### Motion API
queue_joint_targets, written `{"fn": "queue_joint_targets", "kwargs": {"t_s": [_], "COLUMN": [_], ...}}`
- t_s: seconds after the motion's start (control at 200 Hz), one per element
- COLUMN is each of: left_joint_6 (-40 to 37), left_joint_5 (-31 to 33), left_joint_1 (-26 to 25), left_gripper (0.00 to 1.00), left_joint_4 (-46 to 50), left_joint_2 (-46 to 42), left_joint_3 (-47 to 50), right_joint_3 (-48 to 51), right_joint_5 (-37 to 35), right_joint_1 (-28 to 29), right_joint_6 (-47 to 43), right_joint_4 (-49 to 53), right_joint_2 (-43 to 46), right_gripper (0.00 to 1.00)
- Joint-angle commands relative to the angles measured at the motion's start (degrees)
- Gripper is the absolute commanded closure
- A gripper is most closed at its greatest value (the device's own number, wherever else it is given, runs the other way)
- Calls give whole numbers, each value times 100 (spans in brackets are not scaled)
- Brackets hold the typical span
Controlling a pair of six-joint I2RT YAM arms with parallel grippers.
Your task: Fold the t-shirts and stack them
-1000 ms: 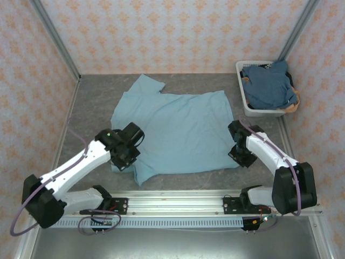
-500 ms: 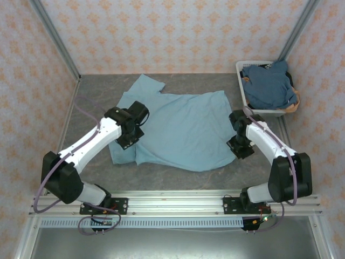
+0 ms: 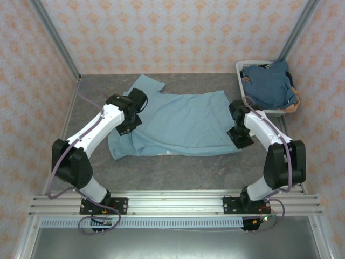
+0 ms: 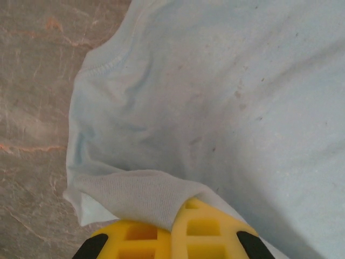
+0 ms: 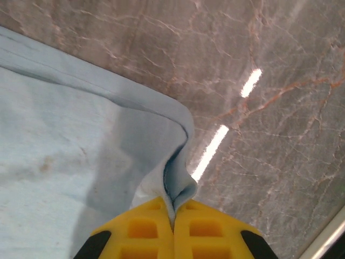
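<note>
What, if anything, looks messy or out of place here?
Nothing is spilled or damaged. The light blue t-shirt lies crooked, one sleeve sticking out at the far left; the darker t-shirts sit crumpled in the basket.

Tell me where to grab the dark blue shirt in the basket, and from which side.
Pinch a raised fold on top of the dark blue shirt, coming straight down. It lies heaped in the basket, whose walls block a sideways approach, and its crumpled folds stand above the rim, likely easy to close on.
</note>
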State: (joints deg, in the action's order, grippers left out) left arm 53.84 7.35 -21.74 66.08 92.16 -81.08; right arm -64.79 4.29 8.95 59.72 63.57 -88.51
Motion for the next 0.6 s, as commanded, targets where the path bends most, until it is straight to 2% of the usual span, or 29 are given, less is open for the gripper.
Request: {"fn": "queue_joint_targets", "kwargs": {"t_s": [0.0, 0.46, 0.595], "left_joint_6": [-487, -1244, -1399], "left_joint_5": [574, 1344, 1400], "left_joint_1": [62, 159, 183], "left_gripper": [100, 100, 100], "left_joint_4": [249, 252, 195], "left_joint_2": [221, 1016, 1178], "left_joint_3": [-370, -1068, -1112], "right_joint_3": [-305, -950, -1013], "right_joint_5": [-368, -802, -709], "right_joint_1": [-18, -18, -22], "right_joint_6": [-87, -457, -658], "right_joint_4": [94, -62, -260], "right_joint_2": [-206, -949, -1126], "right_gripper": [100, 100, 100]}}
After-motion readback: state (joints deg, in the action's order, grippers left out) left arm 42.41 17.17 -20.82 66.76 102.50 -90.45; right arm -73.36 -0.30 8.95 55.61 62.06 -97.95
